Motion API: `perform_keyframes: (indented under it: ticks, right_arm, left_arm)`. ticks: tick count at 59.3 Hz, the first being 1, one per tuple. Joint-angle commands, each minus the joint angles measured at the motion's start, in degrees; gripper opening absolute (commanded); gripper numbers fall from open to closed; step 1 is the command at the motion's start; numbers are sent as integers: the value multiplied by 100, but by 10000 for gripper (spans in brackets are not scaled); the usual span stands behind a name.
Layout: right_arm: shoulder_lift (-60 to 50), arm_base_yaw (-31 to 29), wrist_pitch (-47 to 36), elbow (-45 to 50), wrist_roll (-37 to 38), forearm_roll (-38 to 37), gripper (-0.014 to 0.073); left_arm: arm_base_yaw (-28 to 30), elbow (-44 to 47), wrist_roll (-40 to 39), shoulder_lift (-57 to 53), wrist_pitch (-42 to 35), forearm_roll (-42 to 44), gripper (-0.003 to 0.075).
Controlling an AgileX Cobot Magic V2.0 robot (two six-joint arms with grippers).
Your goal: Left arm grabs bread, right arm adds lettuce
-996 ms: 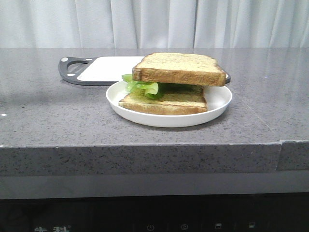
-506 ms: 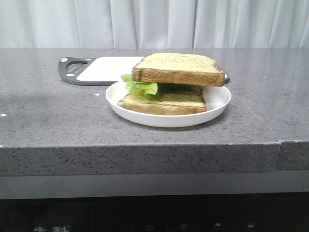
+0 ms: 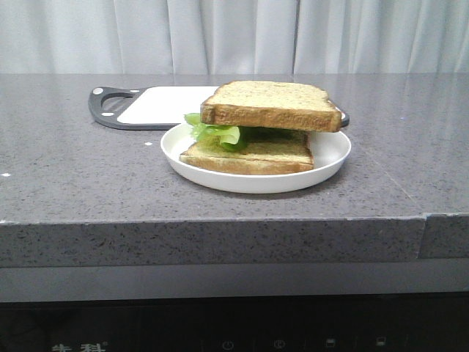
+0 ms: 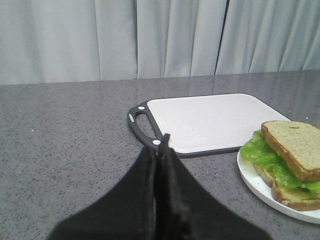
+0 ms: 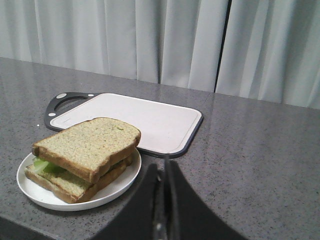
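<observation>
The thick bread slice (image 3: 272, 104) lies on top of the lettuce (image 3: 214, 132), which rests on a thinner slice (image 3: 249, 155) in a white plate (image 3: 330, 154). The lettuce sticks out on the left side. The stack also shows in the left wrist view, bread (image 4: 295, 147) over lettuce (image 4: 265, 156), and in the right wrist view, bread (image 5: 87, 145) over lettuce (image 5: 42, 166). My left gripper (image 4: 161, 147) is shut and empty, left of the plate. My right gripper (image 5: 162, 167) is shut and empty, right of the plate. Neither arm shows in the front view.
A white cutting board with a black rim and handle (image 3: 157, 104) lies behind the plate; it also shows in the left wrist view (image 4: 210, 122) and the right wrist view (image 5: 135, 120). Grey curtains hang behind the grey stone counter. The counter's front edge (image 3: 220, 220) is close.
The front view shifted very slightly a second ago, then settled. The sandwich stack and plate have not moved.
</observation>
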Motion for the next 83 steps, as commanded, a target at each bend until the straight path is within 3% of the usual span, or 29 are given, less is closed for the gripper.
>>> perform_keyframes:
  ticks: [1,45,49,56,59,71,83]
  right_arm:
    - [31,-32,-440,-125,-43,-20,-62]
    - [31,-32,-468,-125,-43,-20,-62]
    - [31,-32,-468,-125,-43,-20,-62]
    - [31,-32,-468,-125,-43,-20,-62]
    - [31,-32,-468,-125,-43,-20,-62]
    - [31,-32,-468,-125,-43,-20,-62]
    - [31,-32,-468,-125,-43,-20,-62]
  left_arm:
    - [-11,82,-3,-326,-478,-105,-20]
    - [-40,157,-3,-565,-572,150,-20]
    - [-40,172,-424,-565,-560,715,-20]
    - [-40,172,-2951,-565,-560,2901,-20]
    - [-40,208,-3462,-565,-613,3502,-20]
    - [45,773,-3446,-1013,-920,3658,-20]
    - [569,1548,-3438,-1755,-931,3647,-20]
